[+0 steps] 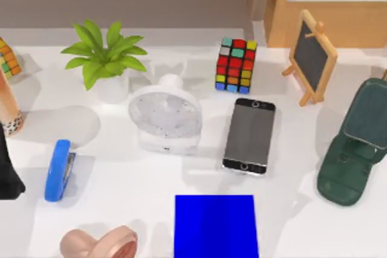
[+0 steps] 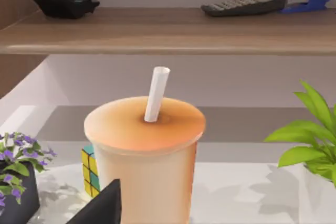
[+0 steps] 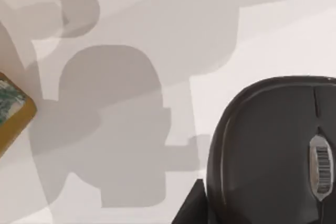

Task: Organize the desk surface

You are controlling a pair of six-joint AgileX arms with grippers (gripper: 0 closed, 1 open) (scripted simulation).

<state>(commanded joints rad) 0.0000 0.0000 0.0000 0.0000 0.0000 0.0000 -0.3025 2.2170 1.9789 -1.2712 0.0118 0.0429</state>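
**Two-arm desk tidying: both pincers close on an object**

The desk surface [image 1: 133, 179] lies beneath both pincers and spreads out from each toward the other. It is judged rigid, smooth and slippery. It is not itself a thing to grasp, so hold is taken on the items resting on it, which may skid if nudged.

The left gripper [image 2: 102, 205] is right up against a lidded drink cup [image 2: 144, 150]. A white straw [image 2: 156, 94] rises just beyond it. Whether this pincer is open or clamped cannot be told.

- The cup is probably light, thin-walled and easily tipped.
- The side wall at mid-height looks the safest place to hold, rather than the lid or straw.

The right gripper [image 3: 191, 205] sits directly beside a black computer mouse [image 3: 273, 150], at its rounded end. Its state cannot be told either.

- The domed shell looks hard and slick.
- A pinch across the flanks should hold better than one over the crown.

Between the two pincers stand a potted plant [image 1: 106, 55], a small fan [image 1: 164, 119], a Rubik's cube [image 1: 236, 64], a smartphone [image 1: 249, 136], a blue stapler [image 1: 58, 170] and a blue mat [image 1: 214, 225].
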